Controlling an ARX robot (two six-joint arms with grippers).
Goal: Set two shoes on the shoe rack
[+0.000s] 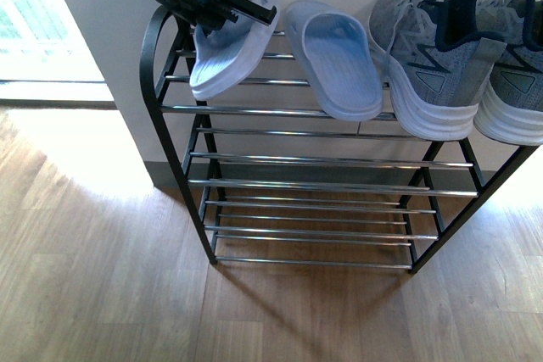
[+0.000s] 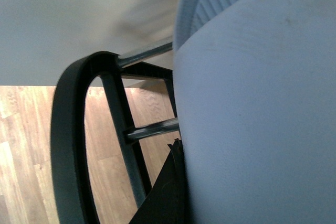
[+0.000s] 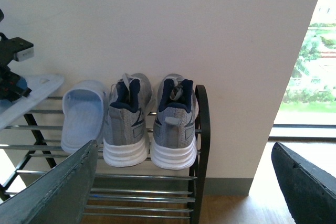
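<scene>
Shoe rack [image 1: 174, 109] against wall; both grey sneakers [image 1: 428, 61] parked heels-out on top tier, right end, so that part reads done. One pale blue slide [image 1: 335, 57] lies beside them. Left gripper [image 1: 222, 4] clamped on second slide [image 1: 227, 52], tilted above the rack's left end, probably mid-placement. Right wrist view alone shows right gripper [image 3: 184, 182], fingers apart, empty.

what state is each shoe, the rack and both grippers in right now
left slide: held by the left gripper, tilted over the top tier
right slide: resting on the top tier
two sneakers: upright on the top tier, heels outward
shoe rack: standing, lower tiers bare
right gripper: open, holding nothing
</scene>
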